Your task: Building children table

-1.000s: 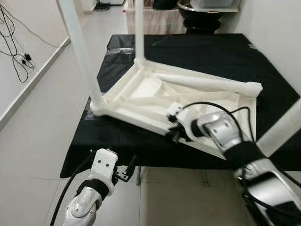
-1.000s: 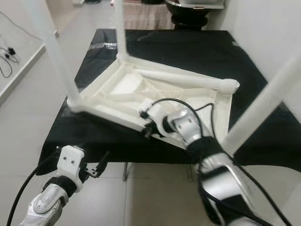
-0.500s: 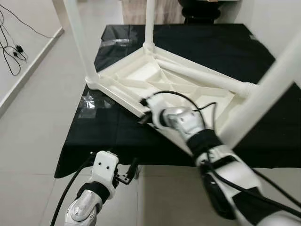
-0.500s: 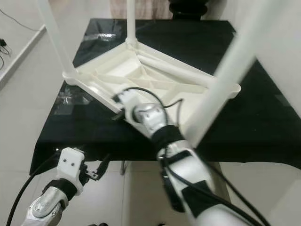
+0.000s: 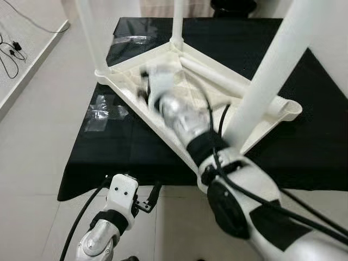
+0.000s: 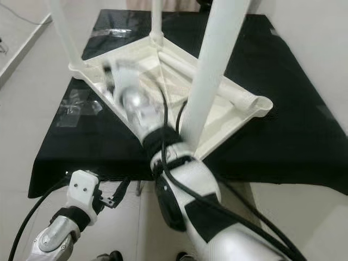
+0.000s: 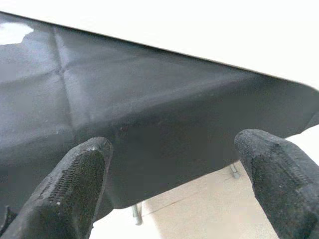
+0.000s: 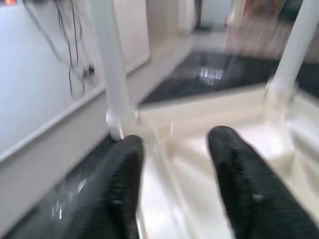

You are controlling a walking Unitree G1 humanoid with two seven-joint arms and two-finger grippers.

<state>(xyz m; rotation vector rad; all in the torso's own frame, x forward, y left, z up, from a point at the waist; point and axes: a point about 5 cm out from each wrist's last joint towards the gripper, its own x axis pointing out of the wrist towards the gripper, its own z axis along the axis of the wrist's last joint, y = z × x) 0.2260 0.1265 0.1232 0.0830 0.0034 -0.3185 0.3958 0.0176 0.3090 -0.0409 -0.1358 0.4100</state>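
A white children's table (image 5: 163,117) lies upside down on a black-clothed table (image 5: 109,157). Three of its legs stand upright: one at the left corner (image 5: 89,32), one at the back (image 5: 178,22), and a thick one near me on the right (image 5: 272,81). Another white leg (image 5: 217,79) lies loose inside the frame. My right arm (image 5: 185,122) reaches across the near rim, its wrist blurred over the left part of the frame. In the right wrist view my right gripper (image 8: 179,164) is open above the white underside. My left gripper (image 7: 174,174) is open, low before the cloth's front edge.
Clear tape patches (image 5: 103,106) shine on the cloth left of the white frame. Pale tiled floor (image 5: 38,136) runs along the left, with cables (image 5: 11,54) by the wall's baseboard. Metal table feet (image 7: 135,215) stand under the cloth.
The camera has shifted closer. My right gripper has left the near rim and swung left and farther in, toward the left corner leg. My left arm hangs as before.
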